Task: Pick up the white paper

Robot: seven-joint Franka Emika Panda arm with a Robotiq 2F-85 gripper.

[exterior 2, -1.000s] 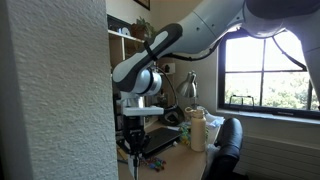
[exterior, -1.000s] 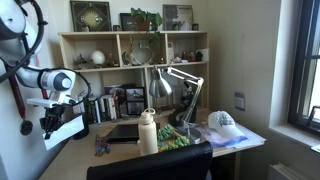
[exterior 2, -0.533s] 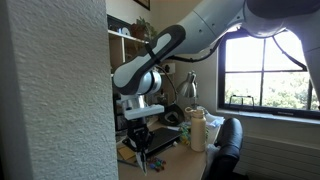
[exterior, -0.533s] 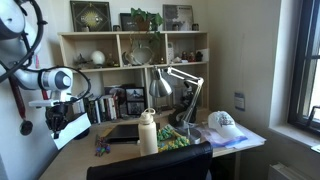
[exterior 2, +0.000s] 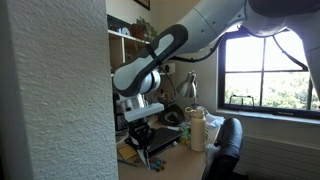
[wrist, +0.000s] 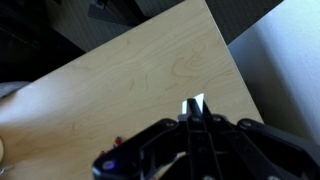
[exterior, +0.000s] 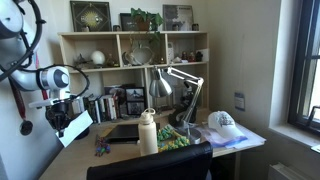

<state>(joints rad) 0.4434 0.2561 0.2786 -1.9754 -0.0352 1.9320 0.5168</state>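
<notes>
Wrist view: gripper point(wrist: 196, 122) clenched on white paper point(wrist: 193, 104) (only thin sliver visible), held above table point(wrist: 130, 70). In exterior view white paper point(exterior: 78, 128) hangs tilted. Risk: edge pinch, bendy paper slips out mid-air.

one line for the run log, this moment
state: grasped | gripper: shut on white paper | white paper: held tilted, clear of desk | task: looks about done

Paper point(exterior: 78, 128) in pincer point(exterior: 61, 124), above desk point(exterior: 88, 161).
</notes>
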